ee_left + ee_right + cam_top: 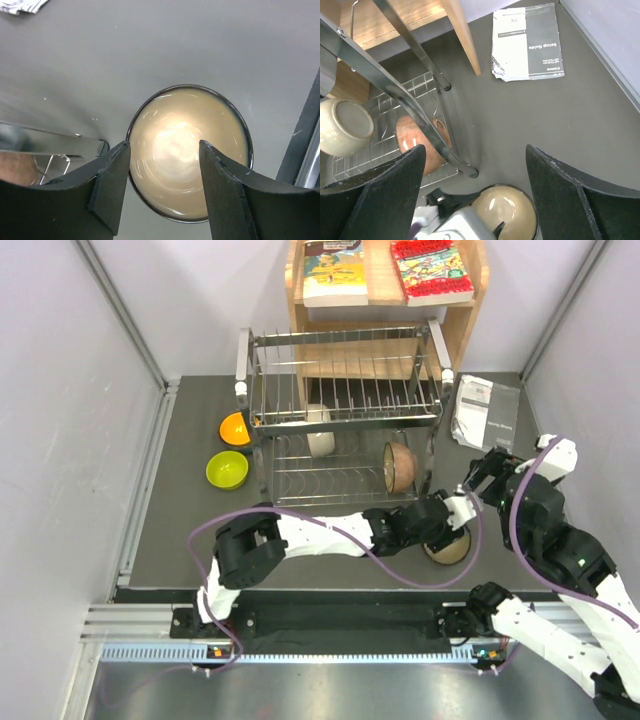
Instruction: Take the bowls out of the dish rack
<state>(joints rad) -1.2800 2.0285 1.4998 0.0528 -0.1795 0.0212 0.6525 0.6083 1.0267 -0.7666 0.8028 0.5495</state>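
Observation:
The silver dish rack (345,420) stands mid-table. In its lower tier a cream-white bowl (320,432) and a pinkish-tan bowl (400,466) stand on edge; both also show in the right wrist view, the cream one (345,127) and the pinkish one (415,145). A beige bowl (447,546) sits upright on the table by the rack's front right foot. My left gripper (448,520) hangs open just above it, its jaws spread over the bowl's left half (190,150). My right gripper (482,476) is open and empty, above the table right of the rack. Orange (235,428) and lime (227,469) bowls sit left of the rack.
A wooden shelf (385,310) with books stands behind the rack. A setup guide booklet (487,410) lies at the back right, also in the right wrist view (526,42). The rack's foot (472,173) is close to the beige bowl (512,210). Walls close in both sides.

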